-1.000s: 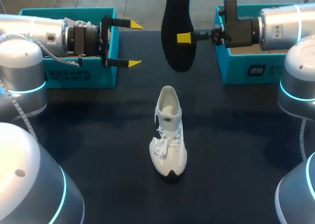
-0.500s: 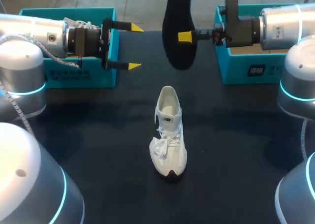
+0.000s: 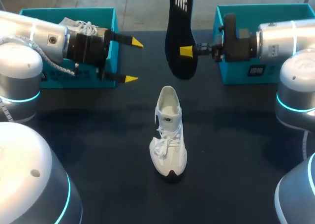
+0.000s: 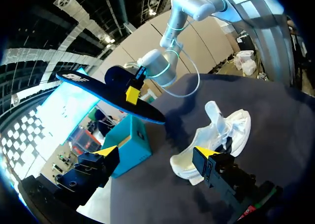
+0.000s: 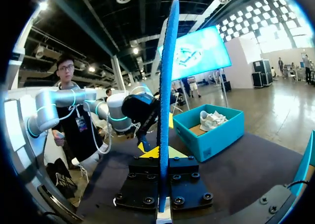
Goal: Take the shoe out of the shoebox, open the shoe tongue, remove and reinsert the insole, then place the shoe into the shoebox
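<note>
1. The right claw [image 3: 187,50] is clamped on the insole [image 3: 179,32], its 2 yellow tips pinching 1 long edge nearer the end toward the shoe. The insole is held upright in the air, beyond the heel of the shoe [image 3: 169,135].
2. A slip or a swing of the insole about this narrow pinch is to be feared. So little of the edge is gripped that any knock on the shoe's collar could turn it.
3. The insole looks thin and bendable. If it is pressed down at a poor angle, it may buckle or fold at the shoe's opening instead of sliding toward the toe.
4. The left claw [image 3: 133,60] is spread wide and holds nothing. It hangs over the table [image 3: 236,135] near the left shoebox [image 3: 106,17], well apart from the shoe.
5. The shoe is braced by nothing, so it could be pushed along the table or tipped over once the insole is pressed in.
6. The shoe is white with a dark patch at the toe. It stands upright on its sole in the middle of the table, toe toward the robot, between the left shoebox and the right shoebox [image 3: 256,10].
7. Its laces lie loose and the opening gapes, but a lace or the tongue could be caught by the entering insole.
</note>
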Tool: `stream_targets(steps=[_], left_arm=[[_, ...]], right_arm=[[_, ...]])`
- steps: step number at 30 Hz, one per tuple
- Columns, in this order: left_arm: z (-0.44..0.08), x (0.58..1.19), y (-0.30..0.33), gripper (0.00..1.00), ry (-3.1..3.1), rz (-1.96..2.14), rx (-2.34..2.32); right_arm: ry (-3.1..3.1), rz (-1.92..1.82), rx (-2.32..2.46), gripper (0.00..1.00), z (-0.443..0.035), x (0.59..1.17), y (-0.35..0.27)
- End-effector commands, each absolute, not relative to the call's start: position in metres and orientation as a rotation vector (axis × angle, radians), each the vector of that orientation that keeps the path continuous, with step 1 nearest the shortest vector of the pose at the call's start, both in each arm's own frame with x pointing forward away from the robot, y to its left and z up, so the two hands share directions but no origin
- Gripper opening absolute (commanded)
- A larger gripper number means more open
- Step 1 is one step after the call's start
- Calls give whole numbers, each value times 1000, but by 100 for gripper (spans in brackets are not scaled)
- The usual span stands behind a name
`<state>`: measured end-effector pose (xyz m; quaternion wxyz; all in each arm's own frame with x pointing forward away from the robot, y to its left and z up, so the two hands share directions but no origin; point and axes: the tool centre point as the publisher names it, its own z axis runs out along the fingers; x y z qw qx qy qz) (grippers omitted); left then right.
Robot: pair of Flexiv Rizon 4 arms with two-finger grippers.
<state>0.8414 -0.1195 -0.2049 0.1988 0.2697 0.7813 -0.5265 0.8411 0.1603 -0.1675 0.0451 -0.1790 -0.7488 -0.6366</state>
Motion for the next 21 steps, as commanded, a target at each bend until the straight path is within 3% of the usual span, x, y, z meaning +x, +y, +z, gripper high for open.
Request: stream_targets(steps=[1, 21], left_arm=[[-212, 839, -118, 100, 2242, -1453, 747], [-259, 825, -116, 100, 2371, -1420, 546]], right_arm=[[-2278, -1944, -540, 0, -185, 843, 166], [-2274, -1977, -544, 0, -197, 844, 166]])
